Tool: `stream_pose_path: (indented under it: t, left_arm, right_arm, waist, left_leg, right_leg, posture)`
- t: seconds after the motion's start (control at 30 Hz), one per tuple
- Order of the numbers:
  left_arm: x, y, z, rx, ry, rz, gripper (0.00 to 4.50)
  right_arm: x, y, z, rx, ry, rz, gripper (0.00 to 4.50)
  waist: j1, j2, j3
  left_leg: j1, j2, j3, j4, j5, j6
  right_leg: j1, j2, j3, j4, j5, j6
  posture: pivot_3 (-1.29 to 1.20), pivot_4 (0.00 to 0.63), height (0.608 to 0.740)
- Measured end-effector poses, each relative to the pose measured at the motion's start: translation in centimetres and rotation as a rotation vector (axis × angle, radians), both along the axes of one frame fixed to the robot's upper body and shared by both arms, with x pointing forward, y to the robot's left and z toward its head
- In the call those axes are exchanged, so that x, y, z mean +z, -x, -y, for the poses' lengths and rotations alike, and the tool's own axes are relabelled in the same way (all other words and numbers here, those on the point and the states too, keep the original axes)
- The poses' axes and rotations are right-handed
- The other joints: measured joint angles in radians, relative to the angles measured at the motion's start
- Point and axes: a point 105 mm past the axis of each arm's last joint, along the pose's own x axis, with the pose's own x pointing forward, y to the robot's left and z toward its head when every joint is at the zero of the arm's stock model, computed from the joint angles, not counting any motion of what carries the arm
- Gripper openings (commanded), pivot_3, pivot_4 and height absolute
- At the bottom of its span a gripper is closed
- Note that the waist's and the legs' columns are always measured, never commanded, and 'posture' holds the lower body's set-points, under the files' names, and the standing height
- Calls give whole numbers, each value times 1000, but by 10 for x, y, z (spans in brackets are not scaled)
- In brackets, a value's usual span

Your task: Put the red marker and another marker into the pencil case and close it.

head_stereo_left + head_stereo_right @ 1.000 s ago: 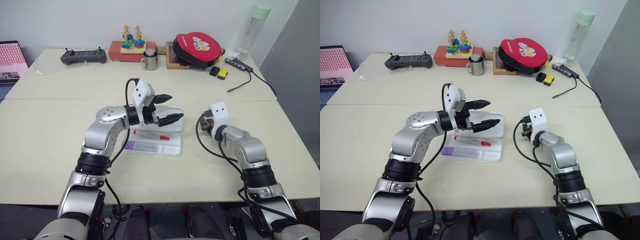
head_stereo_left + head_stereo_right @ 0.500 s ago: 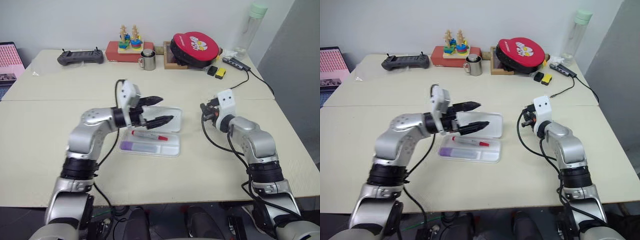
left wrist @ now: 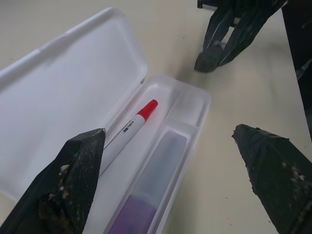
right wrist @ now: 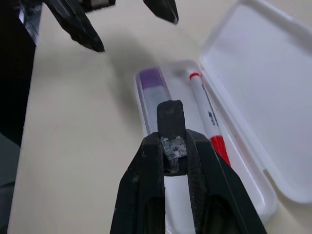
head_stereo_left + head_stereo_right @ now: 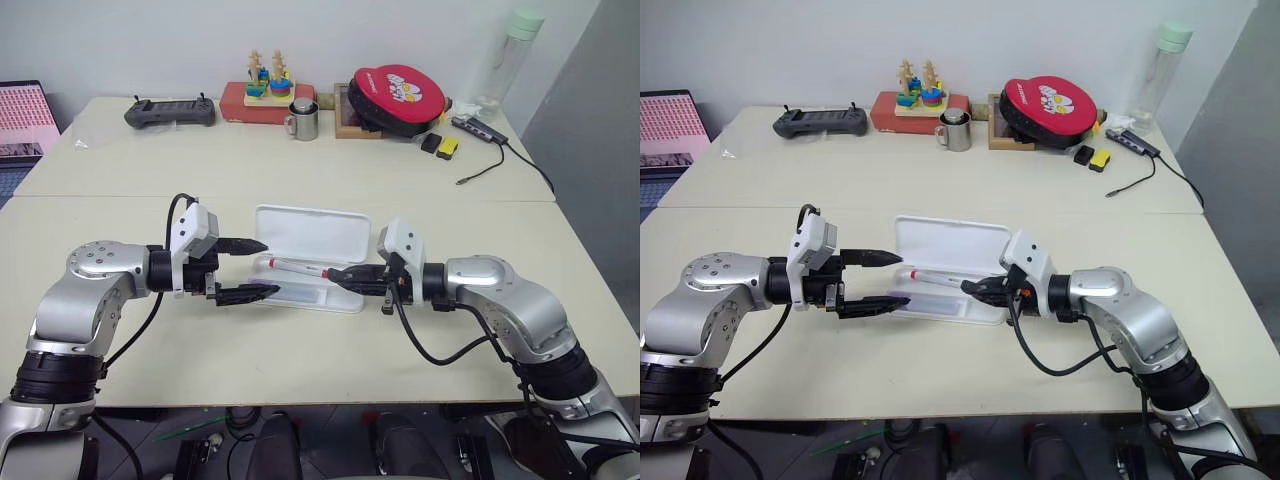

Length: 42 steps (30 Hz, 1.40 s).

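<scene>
The pencil case (image 5: pixel 311 233) lies open in the middle of the table, its lid flat toward the back. The red marker (image 5: pixel 300 269) lies in the rear compartment of the tray. The lavender marker (image 3: pixel 156 175) lies in the front compartment. My left gripper (image 5: pixel 262 268) hovers open at the case's left end, pointing right, its fingers (image 3: pixel 78 180) spread wide with nothing between them. My right gripper (image 5: pixel 336 278) is shut on a small dark block at the tray's right end, pointing left, its tip just over the tray's rim. In the right wrist view both markers (image 4: pixel 207 117) lie beyond the closed fingertips (image 4: pixel 170 114).
Along the back edge stand a black controller (image 5: pixel 168 113), a stacking toy on a red box (image 5: pixel 265 92), a metal mug (image 5: pixel 303 120), a red round pouch (image 5: pixel 396 97) and a bottle (image 5: pixel 510 55). A cable and hub (image 5: pixel 482 132) lie at the back right. A laptop (image 5: pixel 25 120) sits far left.
My left gripper drew back leftward from above the case to its left end. My right gripper swung in from the right and turned to point left at the tray's right end.
</scene>
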Motion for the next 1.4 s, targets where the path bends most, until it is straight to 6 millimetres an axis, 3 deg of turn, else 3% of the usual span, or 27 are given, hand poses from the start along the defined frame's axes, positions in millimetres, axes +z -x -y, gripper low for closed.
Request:
stream_pose_path:
  t: [0.13,0.43,0.5,0.53,0.97,1.0,1.07,1.17,1.27,1.4]
  left_arm:
    - [4,5,8,-26,13,5,4500]
    - [3,5,9,-10,20,-9,4500]
    - [3,5,9,-8,20,-8,4500]
    - [3,5,9,-6,20,-7,4500]
    - [4,3,9,11,18,0,4500]
    - [4,1,7,29,25,1,4500]
    - [9,-2,1,81,53,11,4500]
    - [25,-10,-16,190,162,54,4500]
    - [35,-12,-27,254,244,78,4500]
    - [47,-11,-41,311,352,96,4500]
  right_arm:
    - [-27,-6,-1,-16,74,-40,271]
    - [-34,-6,-6,-7,94,-32,271]
    - [-34,-5,-6,-2,94,-34,972]
    - [-34,-5,-6,1,93,-36,1040]
    - [-31,-4,-6,8,83,-28,3948]
    - [-24,-5,-6,7,46,-30,4271]
    - [0,-8,-6,7,-59,-9,4444]
    - [40,-18,-3,1,-154,70,4444]
    - [65,-28,-5,-13,-240,104,4444]
    - [100,-74,-9,-161,-322,133,3682]
  waist:
    - [0,0,0]
    - [-1,0,0]
    - [-1,0,0]
    - [-1,0,0]
    - [-1,0,0]
    - [-1,0,0]
    - [-1,0,0]
    - [-5,0,0]
    - [-7,0,0]
    - [-8,0,0]
  left_leg:
    - [0,0,0,-1,0,0]
    - [-1,0,0,-3,0,0]
    - [-1,0,0,-3,0,0]
    - [-1,0,0,-3,0,0]
    - [-1,0,0,-2,0,0]
    - [-1,0,0,-2,0,0]
    - [0,0,0,-2,0,0]
    - [0,1,0,-2,0,0]
    - [0,1,0,-2,0,0]
    - [0,1,0,-2,0,0]
  right_leg:
    - [0,0,0,0,2,4]
    - [-1,1,-1,0,1,2]
    - [-1,1,-1,0,1,2]
    - [-1,1,-1,0,1,2]
    - [-1,1,-1,0,1,3]
    - [0,1,-1,0,1,3]
    - [0,1,-1,0,2,3]
    - [0,1,-1,0,2,4]
    - [0,1,-1,1,2,4]
    - [0,1,-1,1,5,-1]
  posture:
    - [0,150,740]
    - [0,150,740]
    - [0,150,740]
    - [0,150,740]
    - [0,150,740]
    - [0,150,740]
    - [0,150,740]
    - [0,150,740]
    - [0,150,740]
    - [0,150,740]
